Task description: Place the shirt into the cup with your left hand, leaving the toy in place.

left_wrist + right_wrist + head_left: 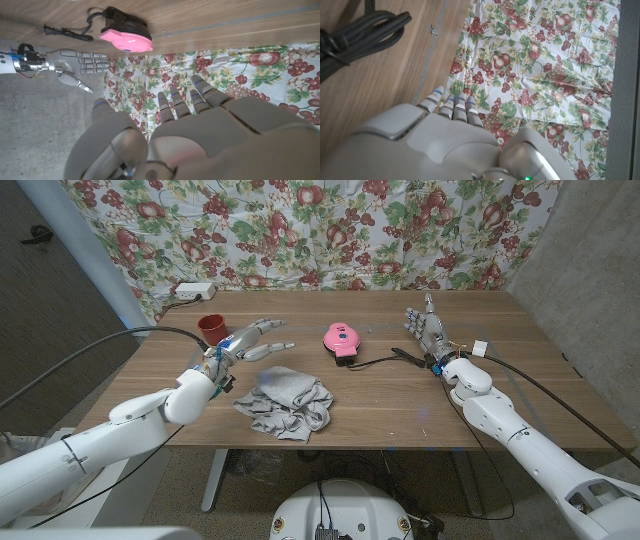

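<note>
Both hands are spread and empty, but the left hand (250, 340) hovers just beyond the crumpled grey cloth shirt (285, 402), far nearer than the right hand (426, 328), with the small red cup (211, 329) beside its wrist.

On the wooden table (420, 405) there is 1 grey shirt (285, 401), 1 red cup (211, 328), 1 pink toy (339, 339) with 1 black cord (385, 359), and 1 white power strip (193, 291). 2 robot hands are over it: the left hand (252, 340) and the right hand (426, 328).
</note>
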Available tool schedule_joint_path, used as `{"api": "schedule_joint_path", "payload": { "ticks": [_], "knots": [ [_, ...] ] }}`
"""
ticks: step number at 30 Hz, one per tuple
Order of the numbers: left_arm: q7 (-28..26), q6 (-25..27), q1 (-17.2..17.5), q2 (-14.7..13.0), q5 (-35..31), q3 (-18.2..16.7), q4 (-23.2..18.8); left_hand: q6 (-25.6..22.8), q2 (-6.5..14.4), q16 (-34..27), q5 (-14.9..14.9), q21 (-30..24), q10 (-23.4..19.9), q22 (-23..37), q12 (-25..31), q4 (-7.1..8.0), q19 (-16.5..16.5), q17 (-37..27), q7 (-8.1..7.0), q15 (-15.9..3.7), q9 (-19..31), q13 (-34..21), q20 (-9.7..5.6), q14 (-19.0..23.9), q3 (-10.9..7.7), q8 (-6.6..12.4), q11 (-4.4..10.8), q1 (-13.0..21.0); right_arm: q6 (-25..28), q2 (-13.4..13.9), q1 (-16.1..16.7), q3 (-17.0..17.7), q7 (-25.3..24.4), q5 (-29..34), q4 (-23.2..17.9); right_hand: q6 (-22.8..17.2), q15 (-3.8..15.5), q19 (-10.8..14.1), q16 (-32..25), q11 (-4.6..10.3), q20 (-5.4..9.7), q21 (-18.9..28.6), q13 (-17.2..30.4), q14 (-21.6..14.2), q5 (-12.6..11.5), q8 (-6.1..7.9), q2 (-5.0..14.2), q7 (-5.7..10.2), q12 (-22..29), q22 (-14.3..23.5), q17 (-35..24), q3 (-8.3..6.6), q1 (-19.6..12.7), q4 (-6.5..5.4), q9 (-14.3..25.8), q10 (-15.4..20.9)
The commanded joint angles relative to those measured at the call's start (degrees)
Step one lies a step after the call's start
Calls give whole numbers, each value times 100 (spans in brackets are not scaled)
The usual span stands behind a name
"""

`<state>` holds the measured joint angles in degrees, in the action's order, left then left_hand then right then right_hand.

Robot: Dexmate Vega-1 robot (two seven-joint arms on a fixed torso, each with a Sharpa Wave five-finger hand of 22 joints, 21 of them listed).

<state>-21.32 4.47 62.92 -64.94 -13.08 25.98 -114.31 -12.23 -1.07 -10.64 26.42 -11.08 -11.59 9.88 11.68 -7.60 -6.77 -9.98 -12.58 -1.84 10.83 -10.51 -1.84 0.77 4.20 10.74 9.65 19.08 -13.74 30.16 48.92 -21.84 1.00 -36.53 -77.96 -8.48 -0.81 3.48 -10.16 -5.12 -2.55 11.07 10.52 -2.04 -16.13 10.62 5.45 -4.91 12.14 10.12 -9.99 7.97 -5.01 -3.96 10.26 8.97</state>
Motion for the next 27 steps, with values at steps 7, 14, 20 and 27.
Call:
{"api": "schedule_joint_path", "payload": {
  "ticks": [7,14,20,27],
  "knots": [
    [-94,85,-231,-188,-684,422,-52,-35,-12,-23,98,-35,-42,14,23,-37,-51,-34,0,-888,10,-35,-107,21,12,54,70,65,36,15,28,14,-17,-30,-10,-44,11,-11,-31,-27,6,18,14,-14,22,33,-8,11,18,19,-22,-19,-32,22,29,17],
    [-83,37,-267,-286,-744,494,-52,-59,-47,-20,185,-59,-53,13,20,-43,-156,-36,-1,-923,12,-36,-19,17,32,67,116,91,55,11,17,14,-25,-36,6,-45,11,-14,-32,-15,9,17,14,-15,24,32,-4,12,18,19,-22,-23,-30,22,29,17],
    [21,-47,-359,-354,-861,603,-48,-70,-66,-37,230,-57,-59,14,19,-39,-175,-38,-1,-938,13,-37,18,65,46,72,113,96,68,9,9,14,-32,-37,11,-45,13,-16,-32,-21,9,16,14,-14,25,31,-1,10,17,19,-22,-26,-29,22,29,17],
    [64,-232,-519,-380,-1014,712,69,-74,-75,-40,261,-53,-67,16,20,-33,-178,-40,-2,-951,13,-38,20,77,57,74,96,92,96,13,-45,3,-20,-22,46,-43,14,-16,-31,-20,7,16,14,-12,26,30,2,8,16,19,-22,-30,-29,22,29,15]
  ]
}}
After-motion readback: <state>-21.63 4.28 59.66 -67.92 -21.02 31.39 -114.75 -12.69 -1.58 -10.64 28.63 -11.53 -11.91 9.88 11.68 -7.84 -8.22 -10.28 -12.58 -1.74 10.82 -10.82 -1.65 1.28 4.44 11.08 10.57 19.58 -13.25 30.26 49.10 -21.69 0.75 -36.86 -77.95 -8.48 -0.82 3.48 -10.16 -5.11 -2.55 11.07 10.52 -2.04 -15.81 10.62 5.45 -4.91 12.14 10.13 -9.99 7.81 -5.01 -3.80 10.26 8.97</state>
